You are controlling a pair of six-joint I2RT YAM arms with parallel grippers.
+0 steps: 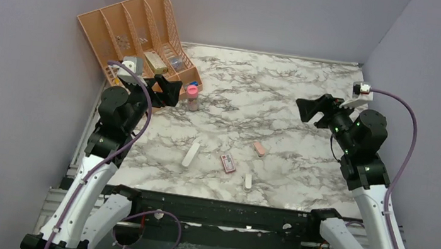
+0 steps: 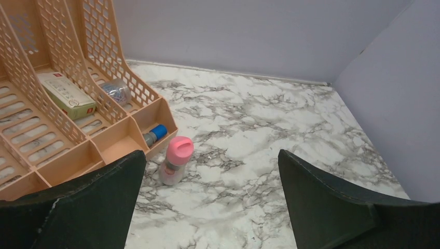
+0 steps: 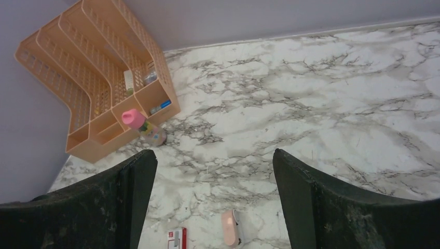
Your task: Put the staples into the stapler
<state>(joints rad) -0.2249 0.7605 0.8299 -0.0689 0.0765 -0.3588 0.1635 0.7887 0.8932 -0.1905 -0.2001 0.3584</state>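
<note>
A small pink stapler [image 1: 259, 149] lies on the marble table, right of centre; in the right wrist view it [image 3: 230, 228] sits low between my fingers. The red-and-white staples sleeve [image 1: 228, 163], with a grey strip showing in it, lies just left of the stapler and also shows in the right wrist view [image 3: 177, 238]. My left gripper [image 1: 173, 93] is open and empty, raised beside the pink-capped bottle. My right gripper [image 1: 306, 111] is open and empty, raised above the table at the right, well behind the stapler. Both wrist views show the jaws wide apart [image 2: 210, 155] [image 3: 214, 153].
A pink-capped bottle [image 1: 193, 96] stands by the orange mesh organizer [image 1: 126, 21], which holds a box and small items at the back left. A long whitish piece [image 1: 191, 154] and a short one [image 1: 248, 181] lie near the sleeve. Purple walls enclose the table.
</note>
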